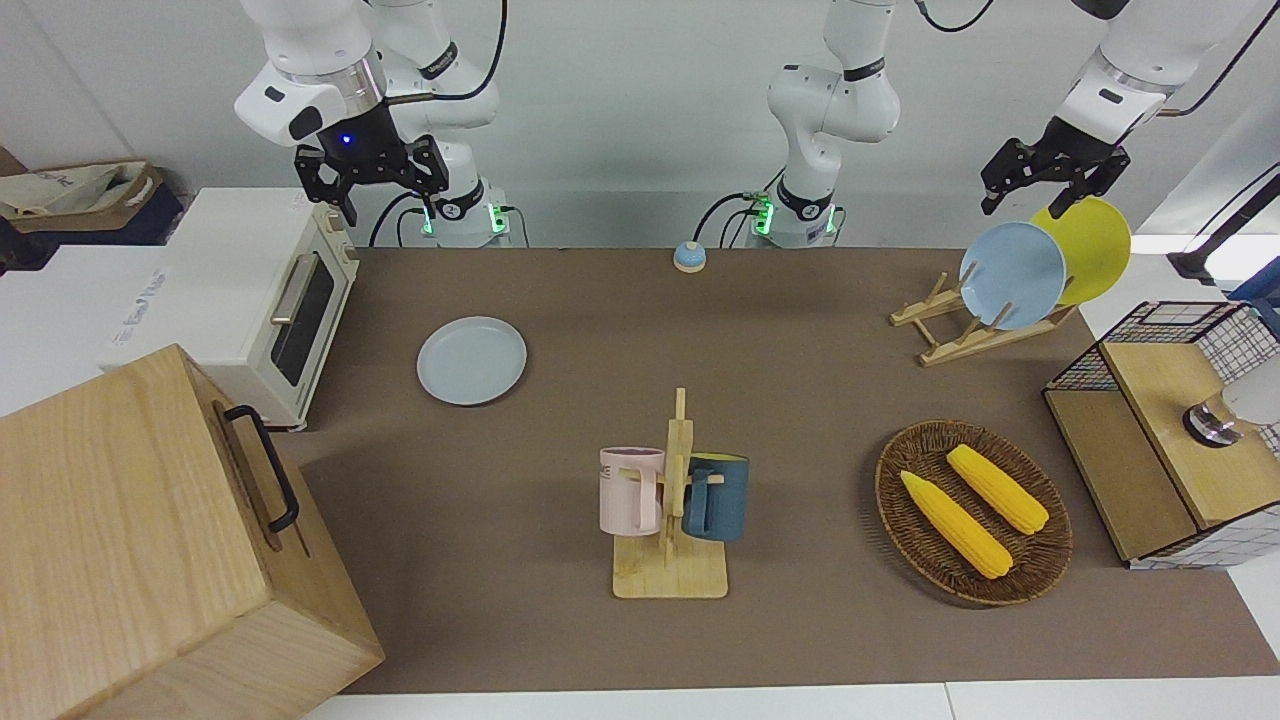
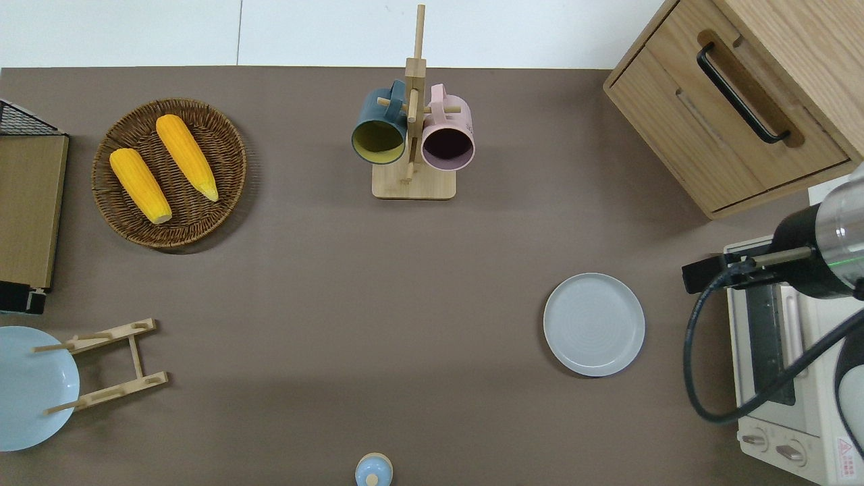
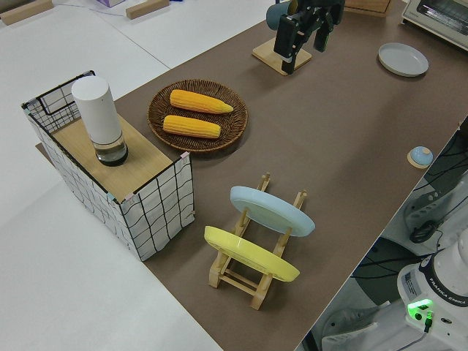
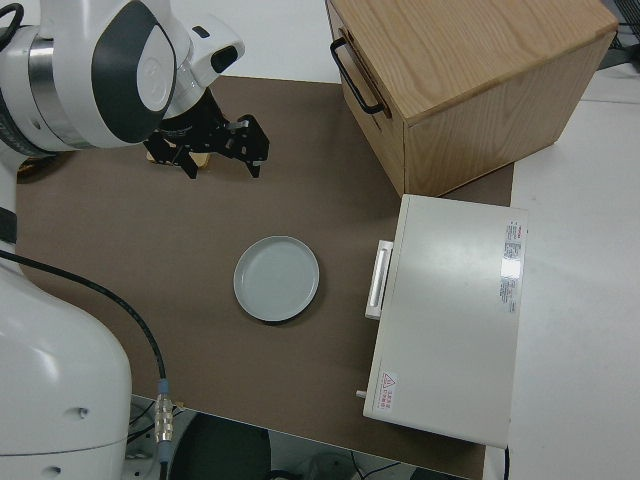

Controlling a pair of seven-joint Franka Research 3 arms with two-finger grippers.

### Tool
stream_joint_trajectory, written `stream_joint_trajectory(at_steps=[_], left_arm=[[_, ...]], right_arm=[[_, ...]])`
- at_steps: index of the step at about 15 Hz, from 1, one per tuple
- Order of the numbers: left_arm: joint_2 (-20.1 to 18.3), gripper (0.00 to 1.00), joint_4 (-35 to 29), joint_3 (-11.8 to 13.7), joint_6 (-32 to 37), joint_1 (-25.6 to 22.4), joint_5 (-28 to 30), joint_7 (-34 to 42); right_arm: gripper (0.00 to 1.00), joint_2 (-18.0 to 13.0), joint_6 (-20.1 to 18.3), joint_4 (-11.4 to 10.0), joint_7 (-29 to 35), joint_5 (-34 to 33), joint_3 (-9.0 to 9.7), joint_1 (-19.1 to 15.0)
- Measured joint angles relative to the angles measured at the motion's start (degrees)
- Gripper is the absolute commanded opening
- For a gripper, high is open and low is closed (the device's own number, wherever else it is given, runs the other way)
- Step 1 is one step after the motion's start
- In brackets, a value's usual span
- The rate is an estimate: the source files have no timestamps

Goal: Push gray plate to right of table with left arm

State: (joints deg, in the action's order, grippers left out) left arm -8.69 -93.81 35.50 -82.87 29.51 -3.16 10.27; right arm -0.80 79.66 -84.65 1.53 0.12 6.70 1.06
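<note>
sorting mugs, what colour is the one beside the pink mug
Dark teal-blue mug, yellowish inside; overhead view.

We see the brown table [image 2: 405, 283] filling most of the overhead frame. On it, the gray plate [image 2: 594, 324] lies flat at centre right, the mug rack [image 2: 413, 181] stands at top centre, and the corn basket [image 2: 170, 173] sits upper left. The plate rack [image 2: 111, 364] stands lower left, the bell [image 2: 373, 470] at the bottom edge, the wooden cabinet [image 2: 729, 101] upper right, the toaster oven [image 2: 783, 378] lower right.
</note>
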Motion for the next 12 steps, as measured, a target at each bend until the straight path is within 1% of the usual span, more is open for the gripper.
stream_joint_trajectory(at_steps=[3,5,9,12], left_arm=[[0.06,1.0,-0.45,-1.35,-1.02,0.15,0.0,0.0],[0.2,1.0,-0.61,-2.83,-1.42,0.16,0.01,-0.56],[0.68,1.0,-1.13,-6.37,-1.77,0.2,0.01,-6.39],[1.28,1.0,-1.62,-7.36,-2.05,0.21,0.1,-9.58]], right_arm=[[0.983,0.0,0.0,0.0,0.0,0.0,0.0,0.0],[0.983,0.0,0.0,0.0,0.0,0.0,0.0,0.0],[0.983,0.0,0.0,0.0,0.0,0.0,0.0,0.0],[0.983,0.0,0.0,0.0,0.0,0.0,0.0,0.0]])
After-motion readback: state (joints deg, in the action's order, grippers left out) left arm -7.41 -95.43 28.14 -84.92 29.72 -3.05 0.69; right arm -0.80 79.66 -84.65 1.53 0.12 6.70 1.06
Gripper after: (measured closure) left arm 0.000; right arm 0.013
